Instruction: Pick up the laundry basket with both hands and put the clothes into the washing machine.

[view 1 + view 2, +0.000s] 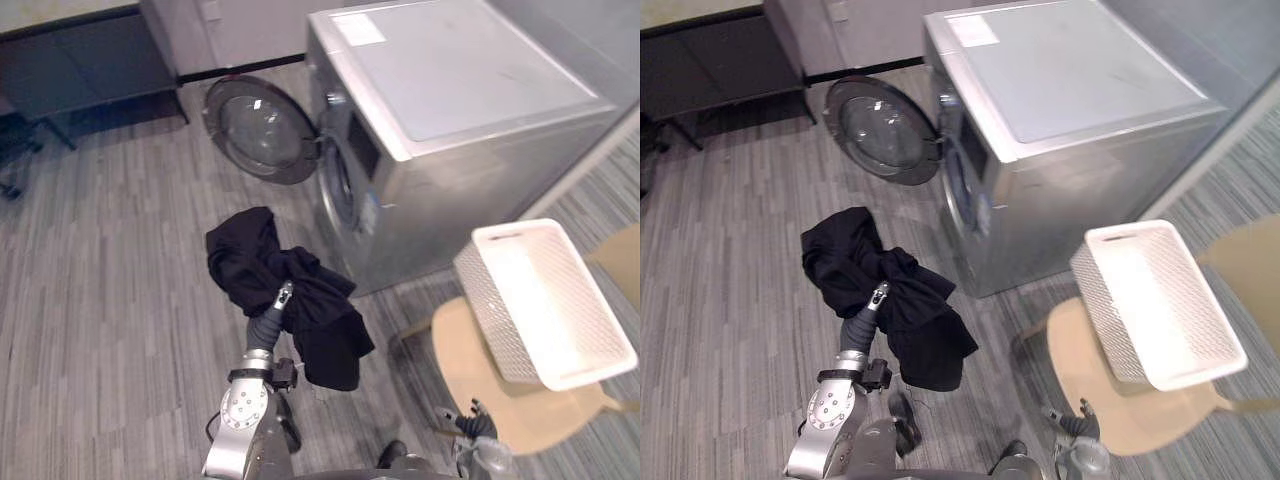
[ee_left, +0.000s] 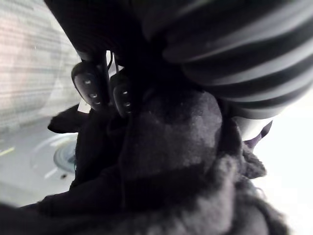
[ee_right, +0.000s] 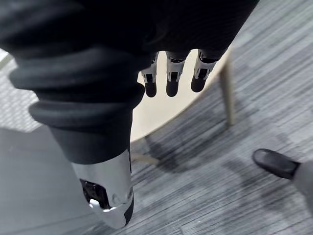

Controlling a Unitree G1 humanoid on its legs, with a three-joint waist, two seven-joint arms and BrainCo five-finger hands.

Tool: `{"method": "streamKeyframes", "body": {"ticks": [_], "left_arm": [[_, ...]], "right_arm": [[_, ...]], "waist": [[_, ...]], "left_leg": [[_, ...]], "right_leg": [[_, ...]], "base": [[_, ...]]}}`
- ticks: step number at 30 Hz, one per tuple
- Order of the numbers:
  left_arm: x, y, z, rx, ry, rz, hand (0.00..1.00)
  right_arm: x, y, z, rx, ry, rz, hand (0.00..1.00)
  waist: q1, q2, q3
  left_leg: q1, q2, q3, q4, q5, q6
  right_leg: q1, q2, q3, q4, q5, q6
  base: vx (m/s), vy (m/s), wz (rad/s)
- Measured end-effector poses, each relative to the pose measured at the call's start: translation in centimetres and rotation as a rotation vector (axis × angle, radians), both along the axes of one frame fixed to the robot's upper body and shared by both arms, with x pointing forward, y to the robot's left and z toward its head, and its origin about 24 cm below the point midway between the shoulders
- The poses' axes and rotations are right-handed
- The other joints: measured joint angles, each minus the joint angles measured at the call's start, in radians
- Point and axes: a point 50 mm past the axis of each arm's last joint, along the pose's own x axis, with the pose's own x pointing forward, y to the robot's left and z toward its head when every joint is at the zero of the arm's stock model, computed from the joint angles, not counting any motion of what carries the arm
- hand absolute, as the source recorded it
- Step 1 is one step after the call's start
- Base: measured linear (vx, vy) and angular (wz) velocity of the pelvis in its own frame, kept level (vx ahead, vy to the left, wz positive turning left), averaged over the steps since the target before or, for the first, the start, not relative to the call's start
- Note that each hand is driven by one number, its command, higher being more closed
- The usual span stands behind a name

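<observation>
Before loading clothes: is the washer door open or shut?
Open. The door is swung wide off the washer front, and the drum opening is uncovered.

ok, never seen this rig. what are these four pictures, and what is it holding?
It is a humanoid robot with two arms, each ending in a hand with fingers. The two wide pictures come from a stereo camera on its head, looking down at the floor. The two close ones come from cameras on its wrists.

Ahead stands a washing machine with its round door swung open. On the robot's right, a white laundry basket sits on a pale wooden chair; the basket looks empty.

The left hand is held up with black clothes bunched round it, its fingers curled into the cloth. The right hand hangs low beside the chair, fingers relaxed, holding nothing.
</observation>
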Motion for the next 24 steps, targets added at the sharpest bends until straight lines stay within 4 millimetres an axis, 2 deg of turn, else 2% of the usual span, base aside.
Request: {"method": "streamKeyframes", "body": {"ticks": [1, 2, 3, 4, 5, 6, 7, 8, 9, 10, 11, 12, 13, 14, 15, 16, 17, 18, 19, 20, 21, 22, 24], "left_arm": [[-0.1, 0.1, -0.1, 0.002, 0.006, 0.0, 1.0], [-0.1, 0.2, 0.0, 0.01, 0.0, -0.003, 1.0], [-0.1, 0.2, 0.0, 0.013, 0.0, -0.005, 1.0], [-0.1, 0.1, -0.2, 0.012, 0.007, -0.011, 1.0], [-0.1, 0.2, -0.4, 0.023, 0.023, -0.015, 1.0], [0.0, 0.3, -0.5, 0.029, 0.028, -0.015, 1.0], [-0.1, 0.6, -0.6, 0.044, 0.036, -0.012, 1.0], [-0.1, 0.9, -0.9, 0.066, 0.045, -0.018, 1.0], [-0.2, 1.0, -0.9, 0.074, 0.048, -0.023, 1.0], [-0.2, 1.0, -1.0, 0.085, 0.05, -0.032, 1.0], [-0.1, 0.7, -0.9, 0.091, 0.042, -0.045, 1.0], [0.0, 0.5, -0.8, 0.089, 0.036, -0.055, 1.0], [0.2, 0.0, -0.6, 0.084, 0.027, -0.074, 1.0], [0.4, -0.2, -0.4, 0.076, 0.016, -0.08, 1.0], [0.5, -0.4, -0.3, 0.073, 0.013, -0.084, 1.0], [0.5, -0.5, -0.3, 0.07, 0.009, -0.091, 1.0], [0.2, -0.4, -0.5, 0.077, 0.021, -0.099, 1.0], [0.2, -0.3, -0.9, 0.082, 0.037, -0.101, 1.0], [0.2, -0.7, -1.5, 0.065, 0.072, -0.098, 1.0], [0.2, -0.7, -1.7, 0.063, 0.082, -0.097, 1.0], [0.1, -0.8, -1.7, 0.057, 0.084, -0.099, 1.0], [0.0, -1.0, -1.8, 0.043, 0.088, -0.096, 1.0], [-0.6, -1.6, -1.8, 0.01, 0.092, -0.108, 1.0]], "right_arm": [[0.0, -0.1, 0.0, -0.004, 0.003, 0.004, 0.0], [0.1, 0.1, 0.0, -0.003, -0.001, 0.008, 0.0], [0.1, 0.1, 0.0, -0.002, -0.001, 0.009, 0.0], [0.2, 0.5, 0.0, 0.009, -0.002, 0.01, 0.0], [0.2, 0.7, -0.1, 0.019, 0.001, 0.011, 0.0], [0.1, 0.8, -0.2, 0.023, 0.006, 0.011, 0.0], [0.0, 1.3, -0.3, 0.036, 0.012, 0.011, 0.0], [0.2, 1.8, -0.3, 0.05, 0.002, 0.012, 0.0], [0.4, 2.1, -0.3, 0.055, -0.01, 0.015, 0.0], [0.7, 2.4, 0.0, 0.06, -0.034, 0.018, 0.0], [1.2, 2.7, 0.3, 0.058, -0.06, 0.032, 0.0], [1.4, 2.7, 0.5, 0.057, -0.07, 0.035, 0.0], [1.5, 2.7, 0.5, 0.057, -0.074, 0.038, 0.0], [1.8, 2.8, 0.7, 0.059, -0.085, 0.041, 0.0], [1.9, 2.8, 0.7, 0.062, -0.086, 0.044, 0.0], [1.7, 2.9, 0.6, 0.071, -0.082, 0.049, 0.0], [0.8, 3.1, 0.2, 0.078, -0.06, 0.046, 0.0], [0.5, 2.9, 0.2, 0.072, -0.055, 0.043, 0.0], [0.4, 2.4, 0.2, 0.06, -0.051, 0.037, 0.0], [0.6, 2.7, 0.4, 0.068, -0.068, 0.042, 0.0], [0.5, 2.8, 0.5, 0.07, -0.078, 0.04, 0.0], [0.3, 3.0, 0.8, 0.07, -0.092, 0.039, 0.0], [-0.1, 3.1, 1.5, 0.059, -0.134, 0.052, 0.0]], "waist": [[-0.001, -0.007, -0.004], [0.0, -0.023, -0.014], [-0.002, -0.024, -0.016], [-0.002, -0.028, -0.016], [-0.007, -0.028, -0.015], [-0.011, -0.024, -0.013], [-0.024, -0.022, -0.011], [-0.031, -0.019, -0.007], [-0.035, -0.013, -0.004], [-0.048, 0.001, 0.004], [-0.069, 0.007, 0.006], [-0.075, 0.01, 0.008], [-0.084, 0.021, 0.014], [-0.092, 0.036, 0.023], [-0.095, 0.04, 0.024], [-0.098, 0.034, 0.022], [-0.099, -0.004, -0.002], [-0.109, -0.006, -0.007], [-0.116, 0.03, -0.012], [-0.111, 0.03, -0.007], [-0.112, 0.03, -0.005], [-0.11, 0.029, -0.003], [-0.075, 0.018, -0.01]], "left_leg": [[0.0, -0.01, 0.002, 0.069, 0.057, 0.005], [-0.048, -0.018, -0.001, 0.227, -0.035, 0.031], [-0.069, -0.019, -0.008, 0.295, -0.106, 0.035], [-0.081, -0.045, -0.007, 0.378, -0.205, 0.041], [-0.062, -0.094, -0.001, 0.393, -0.246, 0.07], [-0.043, -0.117, 0.001, 0.387, -0.257, 0.077], [0.014, -0.163, 0.008, 0.343, -0.265, 0.085], [0.093, -0.214, 0.001, 0.252, -0.265, 0.089], [0.136, -0.234, -0.004, 0.207, -0.264, 0.091], [0.22, -0.266, -0.003, 0.128, -0.258, 0.095], [0.295, -0.304, -0.002, 0.053, -0.251, 0.101], [0.328, -0.321, -0.001, 0.018, -0.25, 0.099], [0.383, -0.342, 0.0, -0.03, -0.25, 0.098], [0.428, -0.356, -0.005, -0.07, -0.25, 0.097], [0.45, -0.365, -0.006, -0.089, -0.25, 0.088], [0.483, -0.391, -0.009, -0.125, -0.254, 0.077], [0.523, -0.442, -0.016, -0.136, -0.266, 0.055], [0.54, -0.46, -0.029, -0.122, -0.273, 0.044], [0.546, -0.435, -0.044, -0.09, -0.273, 0.026], [0.518, -0.378, -0.06, 0.069, -0.257, 0.004], [0.51, -0.341, -0.051, 0.155, -0.262, 0.014], [0.51, -0.274, -0.036, 0.295, -0.268, 0.024], [0.445, -0.112, -0.039, 0.668, -0.264, 0.057]], "right_leg": [[0.039, -0.039, -0.006, -0.007, 0.009, 0.026], [0.058, -0.085, -0.007, -0.01, 0.007, 0.028], [0.064, -0.096, -0.007, -0.004, 0.01, 0.033], [0.055, -0.166, 0.007, 0.075, 0.013, 0.027], [-0.006, -0.262, 0.058, 0.259, -0.002, -0.118], [-0.048, -0.298, 0.091, 0.374, -0.022, -0.236], [-0.127, -0.32, 0.196, 0.578, -0.055, -0.337], [-0.212, -0.247, 0.36, 0.722, -0.107, -0.272], [-0.252, -0.188, 0.43, 0.774, -0.135, -0.23], [-0.321, -0.087, 0.495, 0.838, -0.198, -0.192], [-0.378, -0.022, 0.463, 0.843, -0.253, -0.195], [-0.409, 0.0, 0.427, 0.83, -0.272, -0.206], [-0.469, 0.043, 0.341, 0.768, -0.294, -0.223], [-0.515, 0.095, 0.239, 0.661, -0.286, -0.245], [-0.532, 0.125, 0.18, 0.592, -0.269, -0.274], [-0.543, 0.188, 0.079, 0.428, -0.208, -0.34], [-0.541, 0.261, 0.048, 0.26, -0.133, -0.411], [-0.541, 0.287, 0.12, 0.218, -0.033, -0.497], [-0.523, 0.305, 0.13, 0.212, 0.0, -0.5], [-0.461, 0.326, 0.161, 0.165, -0.004, -0.494], [-0.427, 0.333, 0.166, 0.155, -0.007, -0.497], [-0.365, 0.346, 0.179, 0.151, -0.027, -0.493], [-0.21, 0.377, 0.247, 0.119, -0.076, -0.461]], "base": [[0.29, 0.405, 0.31], [0.45, 0.632, 0.24], [0.43, 0.598, 0.15], [0.45, 0.635, 0.19], [0.45, 0.671, 0.27], [0.44, 0.633, 0.4], [0.53, 0.689, 0.38], [0.45, 0.503, 0.31], [0.43, 0.417, 0.14], [0.42, 0.342, 0.2], [0.42, 0.322, 0.2], [0.52, 0.333, 0.22], [0.45, 0.261, 0.14], [0.58, 0.289, 0.15], [0.53, 0.213, 0.14], [0.65, 0.234, 0.02], [0.57, 0.19, 0.06], [0.47, 0.178, 0.06], [0.62, 0.228, -0.11], [0.6, 0.216, -0.17], [0.6, 0.186, -0.21], [0.54, 0.158, -0.16], [0.58, 0.154, -0.56]]}}
